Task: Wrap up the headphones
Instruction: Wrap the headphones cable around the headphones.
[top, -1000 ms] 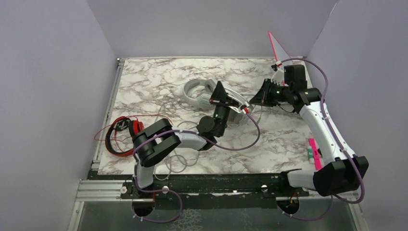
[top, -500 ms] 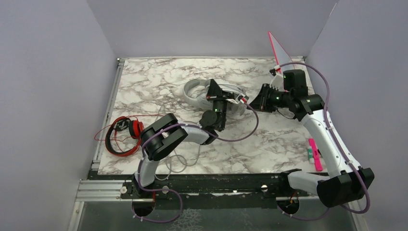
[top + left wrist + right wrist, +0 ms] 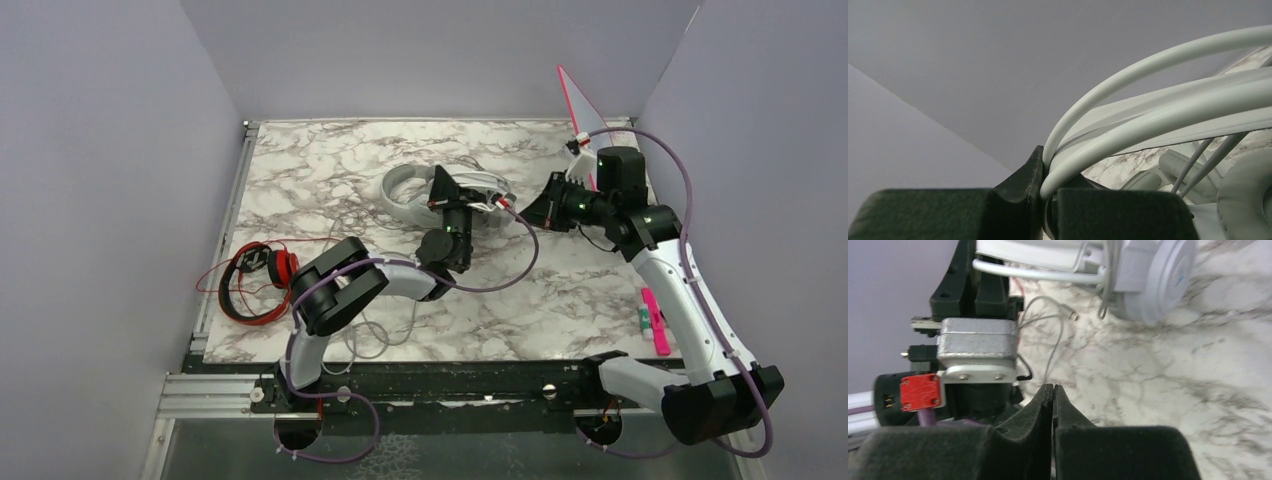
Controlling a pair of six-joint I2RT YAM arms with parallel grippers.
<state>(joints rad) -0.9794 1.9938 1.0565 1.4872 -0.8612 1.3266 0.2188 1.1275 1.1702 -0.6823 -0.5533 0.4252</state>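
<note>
My left gripper [image 3: 447, 192] is shut on the thin white headband wires [image 3: 1128, 117] of a white-silver pair of headphones [image 3: 487, 203], holding them well above the marble table [image 3: 330, 160]. In the right wrist view its ear cup [image 3: 1160, 277] hangs at the top. Its thin grey cable [image 3: 1057, 347] shows beyond the tips of my right gripper [image 3: 1052, 388], which is nearly shut and empty close to the right of the headset [image 3: 533, 212]. A light grey pair [image 3: 402, 195] lies just to the left. A red-and-black pair [image 3: 256, 282] with a red cord lies at the left edge.
A pink marker [image 3: 655, 320] lies near the right edge by my right arm. A pink triangular piece [image 3: 580, 100] leans in the back right corner. Loose grey cable loops [image 3: 372, 330] trail toward the front under my left arm. Walls close in three sides.
My left gripper has carried the headset slightly back and left. My right gripper shut slightly further and is now starting to open, while its wrist shifted a little to the right.
</note>
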